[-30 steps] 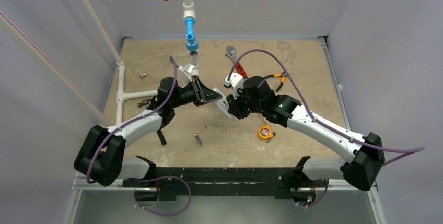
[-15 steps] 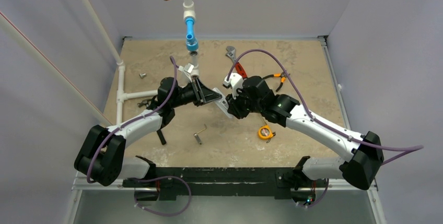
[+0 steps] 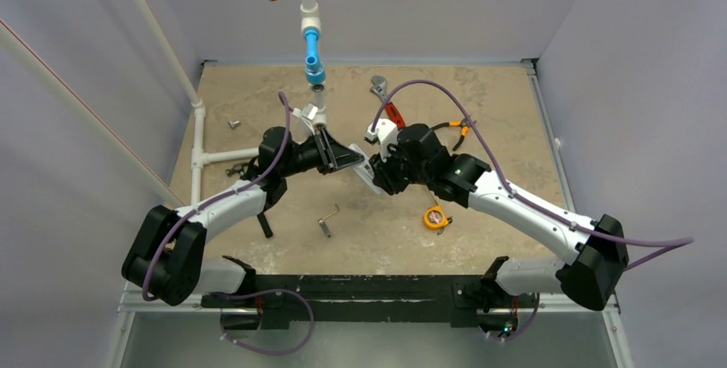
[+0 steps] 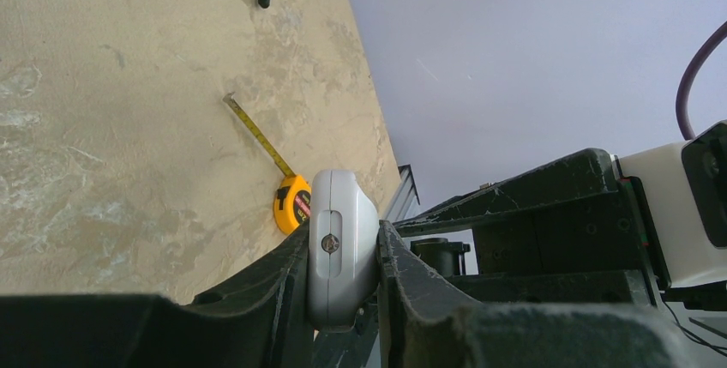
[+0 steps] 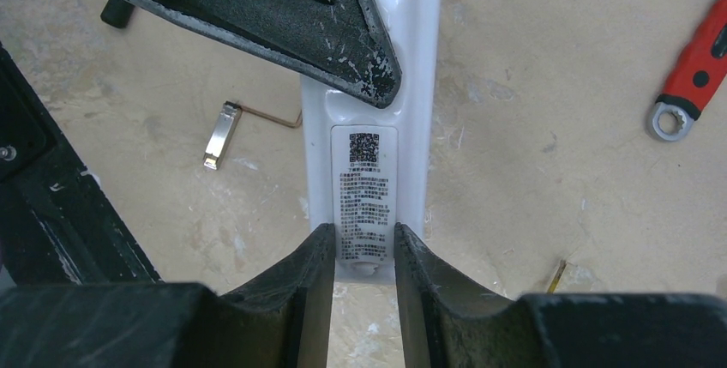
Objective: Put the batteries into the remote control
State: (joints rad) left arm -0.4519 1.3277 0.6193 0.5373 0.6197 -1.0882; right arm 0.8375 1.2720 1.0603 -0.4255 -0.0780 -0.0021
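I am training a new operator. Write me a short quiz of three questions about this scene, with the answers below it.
1. True or false: the left jaws are clamped on the remote.
2. In the right wrist view, the remote's upper face shows: A) rows of buttons; B) a printed label; C) two batteries.
3. What colour is the tape measure on the table?

Key: 1 true; 2 B; 3 yellow.
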